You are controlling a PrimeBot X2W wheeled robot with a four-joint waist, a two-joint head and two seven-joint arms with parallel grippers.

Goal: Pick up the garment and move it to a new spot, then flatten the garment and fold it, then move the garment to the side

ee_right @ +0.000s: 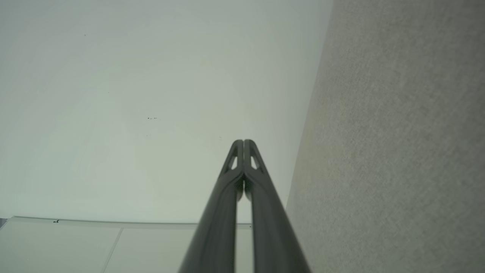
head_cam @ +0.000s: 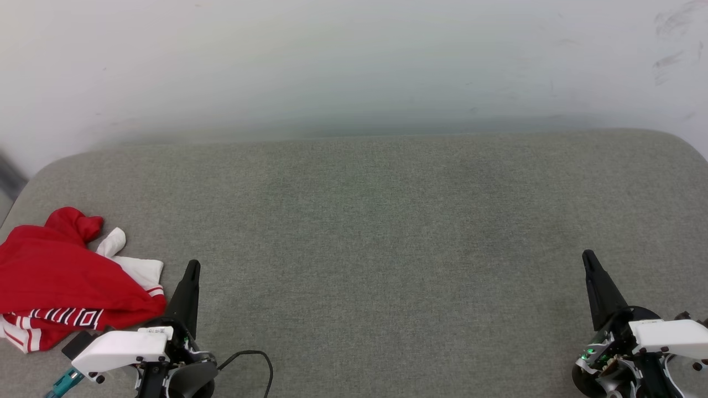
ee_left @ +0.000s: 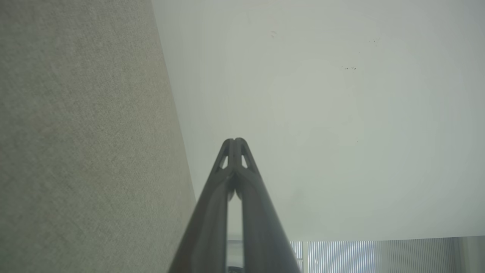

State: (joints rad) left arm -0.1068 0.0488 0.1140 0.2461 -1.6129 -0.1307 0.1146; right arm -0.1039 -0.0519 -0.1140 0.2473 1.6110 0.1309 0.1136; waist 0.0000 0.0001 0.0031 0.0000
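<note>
**Item 1: the garment** (head_cam: 61, 282). Red jersey T-shirt with white sleeves, red-and-white striped trim, and a strip of black-and-white lettering along its near fold.
- Location: far left of the grey fabric-covered bench (head_cam: 387, 249), on the robot's side, partly cut off by the edge of the head view.
- Condition: bunched in a heap with one white sleeve poking out. It is neither flat nor folded.

**Item 2: left gripper** (head_cam: 192, 268). Just beside the heap's right edge, with its fingers pointing toward the white wall (head_cam: 354, 66).
- Jaws together, tips meeting, nothing between them.
- Whether its base touches the cloth cannot be told.

**Item 3: right gripper** (head_cam: 587, 257). Well apart from the shirt, at the bench's far right.
- Jaws together and empty.

**Item 4: black cable** (head_cam: 260, 356). Loops beside the left wrist.

**Status (judged):** at the outset.
- Done: none of the steps shows as done.
- Outstanding: the pick-up, the move to a new spot, flattening, folding and setting aside.
- The broad middle of the bench looks the likely working area.
</note>
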